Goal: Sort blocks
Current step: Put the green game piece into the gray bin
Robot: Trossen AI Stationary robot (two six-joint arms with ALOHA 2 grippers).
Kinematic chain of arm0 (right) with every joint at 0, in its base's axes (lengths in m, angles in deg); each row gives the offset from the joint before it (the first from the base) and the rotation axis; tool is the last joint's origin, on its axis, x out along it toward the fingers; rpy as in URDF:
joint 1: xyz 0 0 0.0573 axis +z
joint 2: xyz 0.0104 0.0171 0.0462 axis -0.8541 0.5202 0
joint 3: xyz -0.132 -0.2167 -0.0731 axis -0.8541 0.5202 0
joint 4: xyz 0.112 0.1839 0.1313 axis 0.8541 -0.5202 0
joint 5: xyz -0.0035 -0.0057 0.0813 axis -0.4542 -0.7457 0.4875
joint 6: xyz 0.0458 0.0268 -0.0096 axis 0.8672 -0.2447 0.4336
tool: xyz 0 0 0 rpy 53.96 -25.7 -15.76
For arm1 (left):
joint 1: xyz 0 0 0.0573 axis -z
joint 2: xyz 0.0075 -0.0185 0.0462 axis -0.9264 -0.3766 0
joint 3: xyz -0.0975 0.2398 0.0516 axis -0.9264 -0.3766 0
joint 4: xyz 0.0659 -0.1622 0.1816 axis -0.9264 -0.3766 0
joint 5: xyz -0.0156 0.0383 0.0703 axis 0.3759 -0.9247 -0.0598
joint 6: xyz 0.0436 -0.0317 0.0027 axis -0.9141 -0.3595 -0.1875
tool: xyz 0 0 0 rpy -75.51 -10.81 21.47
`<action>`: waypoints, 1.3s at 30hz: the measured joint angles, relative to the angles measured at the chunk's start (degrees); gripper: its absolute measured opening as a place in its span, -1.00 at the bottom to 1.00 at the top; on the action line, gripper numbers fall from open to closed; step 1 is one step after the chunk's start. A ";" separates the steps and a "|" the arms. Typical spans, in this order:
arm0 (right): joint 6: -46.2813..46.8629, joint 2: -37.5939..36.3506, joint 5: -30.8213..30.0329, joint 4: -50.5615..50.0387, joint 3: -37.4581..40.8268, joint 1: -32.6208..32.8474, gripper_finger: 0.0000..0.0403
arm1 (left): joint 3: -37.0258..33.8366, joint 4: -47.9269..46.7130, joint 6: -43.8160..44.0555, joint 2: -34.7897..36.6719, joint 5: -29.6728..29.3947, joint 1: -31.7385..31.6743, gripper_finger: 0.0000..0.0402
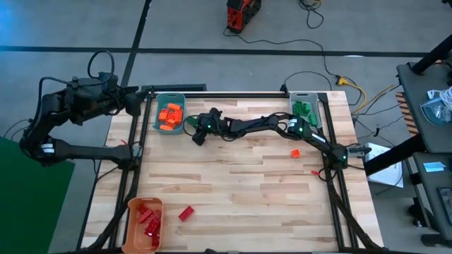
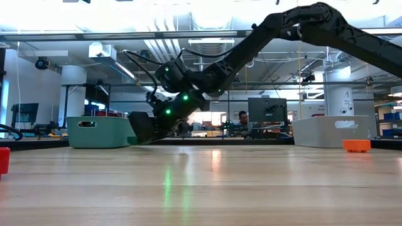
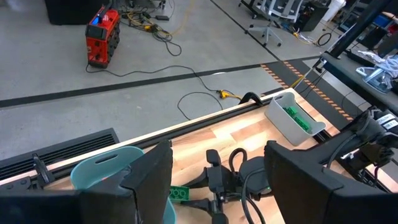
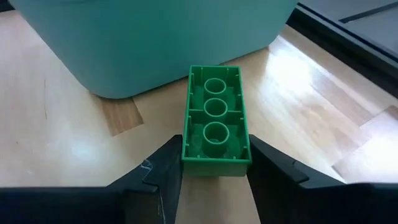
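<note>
Where right tool (image 4: pixel 214 165) closes, green block (image 4: pixel 216 121) sits clamped.

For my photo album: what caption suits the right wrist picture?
Right hand closes on a green block lying upside down beside the teal bin.

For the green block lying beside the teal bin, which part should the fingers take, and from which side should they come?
Grip its two long side walls, near the end away from the teal bin. The green block lies hollow side up, its far end close to the bin, so only the open-table side seems free. The right gripper already comes that way, fingers astride the near end.
</note>
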 joint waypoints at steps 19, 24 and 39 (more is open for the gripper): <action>-6.85 -10.50 -1.59 -19.40 0.00 -0.48 -0.33 | 0.00 0.24 0.42 -0.14 -0.07 0.00 0.14; -9.45 -14.52 -1.56 -26.90 0.02 -0.59 -0.31 | 0.00 0.41 0.42 -0.38 -0.13 0.00 0.14; -4.33 -41.77 -6.03 -19.07 30.52 -3.37 -0.29 | 0.00 0.60 0.42 -0.90 -0.73 0.00 0.14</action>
